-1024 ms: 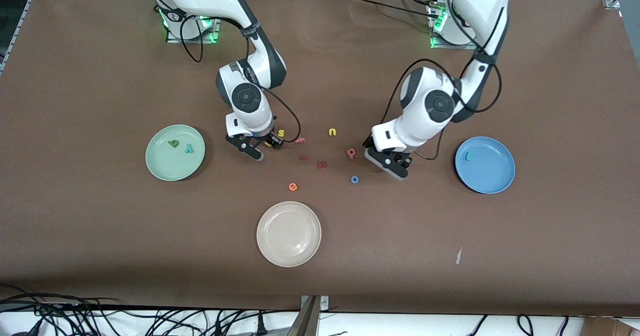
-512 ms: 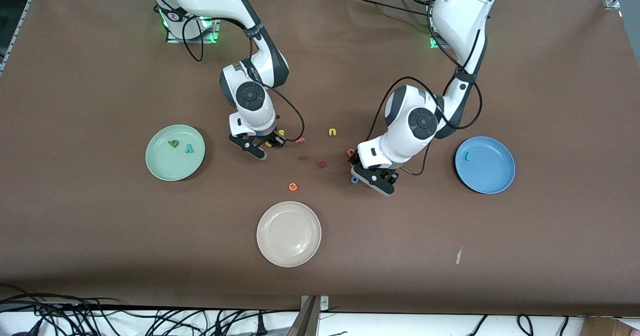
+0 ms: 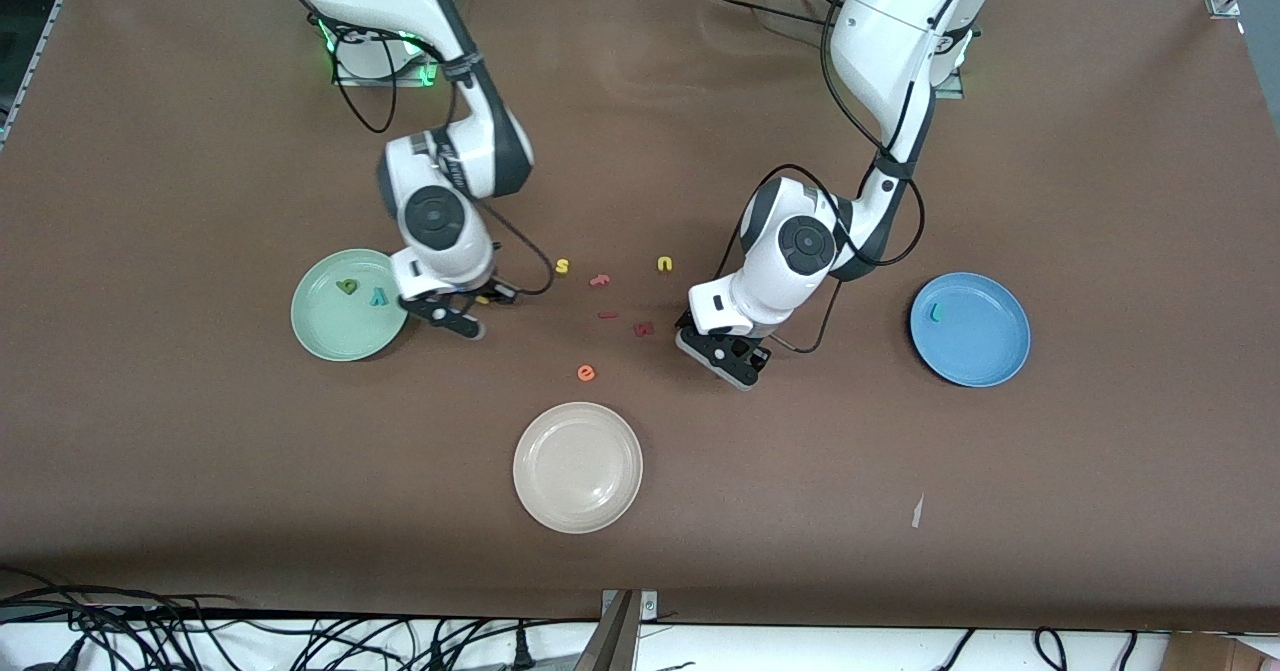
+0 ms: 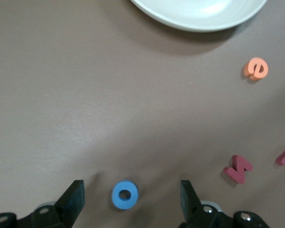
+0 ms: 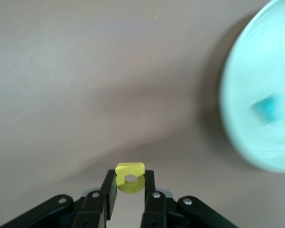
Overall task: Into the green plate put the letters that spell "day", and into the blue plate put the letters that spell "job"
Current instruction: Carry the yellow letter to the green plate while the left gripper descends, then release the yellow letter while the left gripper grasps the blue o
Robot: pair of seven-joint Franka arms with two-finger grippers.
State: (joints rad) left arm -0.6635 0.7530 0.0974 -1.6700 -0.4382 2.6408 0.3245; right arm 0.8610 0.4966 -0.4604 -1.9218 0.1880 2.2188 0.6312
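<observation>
My right gripper [image 5: 130, 186] is shut on the yellow a [image 5: 130, 178] and hangs over the bare table beside the green plate [image 3: 322, 336]. In that plate lie the dark green d [image 3: 347, 286] and the teal y [image 3: 377, 297]. My left gripper [image 4: 132, 199] is open and low over the table. The blue o [image 4: 125, 194] lies flat between its fingers [image 4: 76, 197], touching neither. The blue plate [image 3: 985, 351], toward the left arm's end, holds the teal j [image 3: 935, 312]. The left arm hides the o in the front view, and the b does not show in any view.
A cream-white plate [image 3: 577, 466] sits nearer the front camera, with an orange e [image 3: 586, 373] just above it. A yellow s [image 3: 562, 266], a yellow u [image 3: 665, 264] and darker red letters [image 3: 643, 329] lie mid-table between the arms.
My right gripper closed on the yellow a, lifted it from beside the s and carried it toward the green plate. My left gripper moved over to the blue o and now straddles it.
</observation>
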